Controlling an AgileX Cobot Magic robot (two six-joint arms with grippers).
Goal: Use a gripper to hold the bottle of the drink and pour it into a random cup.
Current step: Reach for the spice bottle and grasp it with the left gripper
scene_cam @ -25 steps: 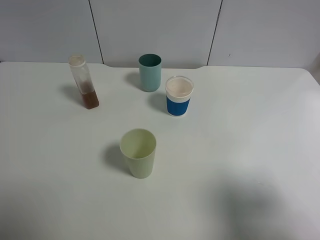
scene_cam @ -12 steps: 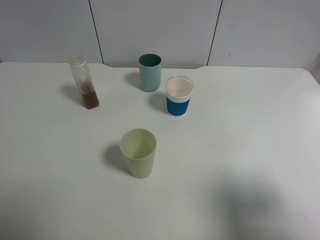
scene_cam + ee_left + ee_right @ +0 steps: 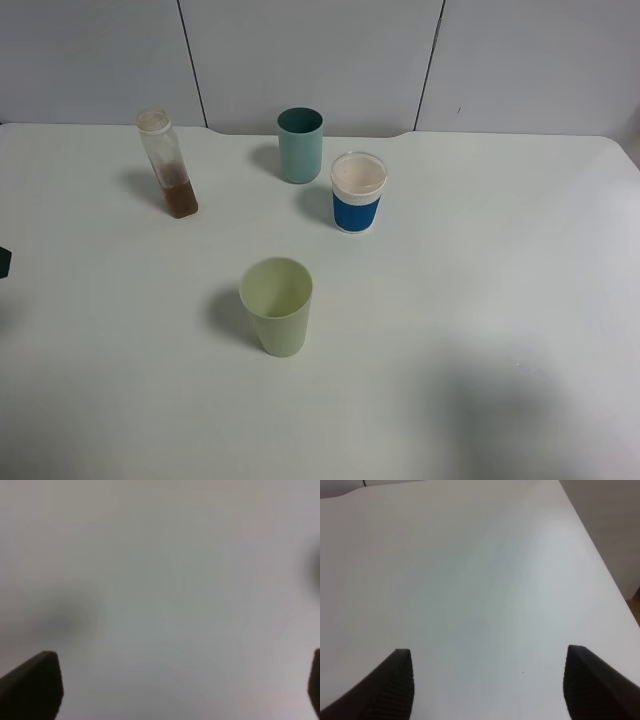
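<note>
The bottle of the drink (image 3: 168,166) stands at the back left of the white table (image 3: 480,300), clear with brown liquid in its bottom part. The pale yellow-green cup (image 3: 277,306) stands empty near the table's middle front. My left gripper (image 3: 181,656) is open over bare, blurred tabletop, holding nothing. In the exterior view only a dark corner of the left arm (image 3: 3,261) shows at the left edge, well short of the bottle. My right gripper (image 3: 489,651) is open over bare table near its right edge, and it is out of the exterior view.
A teal tumbler (image 3: 300,145) stands at the back centre. A white cup with a blue band (image 3: 357,192) is just right of it and slightly nearer. Grey wall panels (image 3: 320,60) close off the back, and the table edge (image 3: 600,565) runs past my right gripper.
A dark piece of the left arm has come into the exterior view at the left edge. The bottle and cups have not moved.
</note>
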